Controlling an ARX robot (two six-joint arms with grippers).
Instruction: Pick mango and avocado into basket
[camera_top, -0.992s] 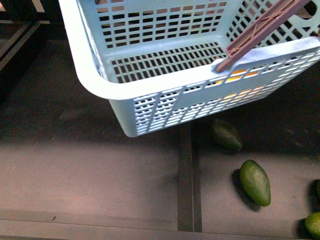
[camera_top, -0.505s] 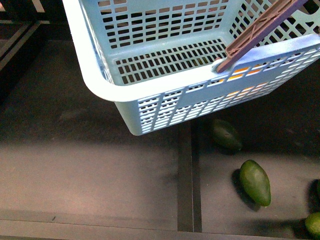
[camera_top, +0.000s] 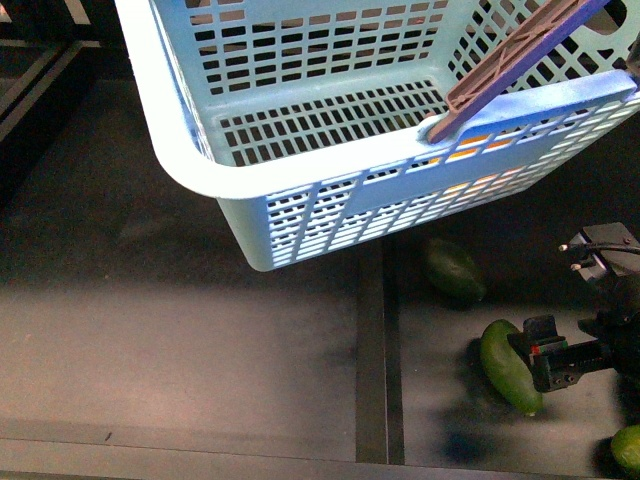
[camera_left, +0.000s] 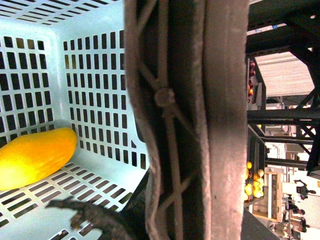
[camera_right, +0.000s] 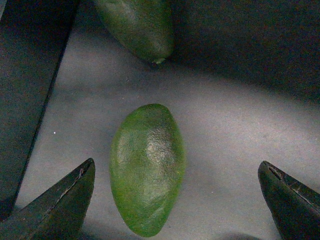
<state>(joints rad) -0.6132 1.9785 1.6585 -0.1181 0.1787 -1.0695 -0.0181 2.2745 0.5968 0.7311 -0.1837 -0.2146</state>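
Looking through the right wrist camera, you see the right gripper (camera_right: 176, 163) spread wide. One dark fingertip (camera_right: 65, 197) sits on each side of the avocado (camera_right: 147, 170), and neither touches it. The avocado lies on its side on the dark surface (camera_top: 200, 340), and a second avocado (camera_right: 135, 27) rests a little beyond it.

From the front view, the targeted avocado (camera_top: 505, 365) is right of the dark seam in the surface, below the near right corner of the basket (camera_top: 190, 150). The gripper's black body partly covers its right end. The second avocado (camera_top: 452, 270) lies just under the basket's edge, and another green fruit (camera_top: 628, 448) shows at the lower right corner.

The basket hangs tilted above the surface, with its brown handle (camera_top: 520, 55) running up to the right. The mango (camera_left: 35, 157) lies inside on the slotted floor against a wall (orange glints through the slots in the front view).

In the left wrist view the handle fills the middle with the left gripper's jaws clamped on it.
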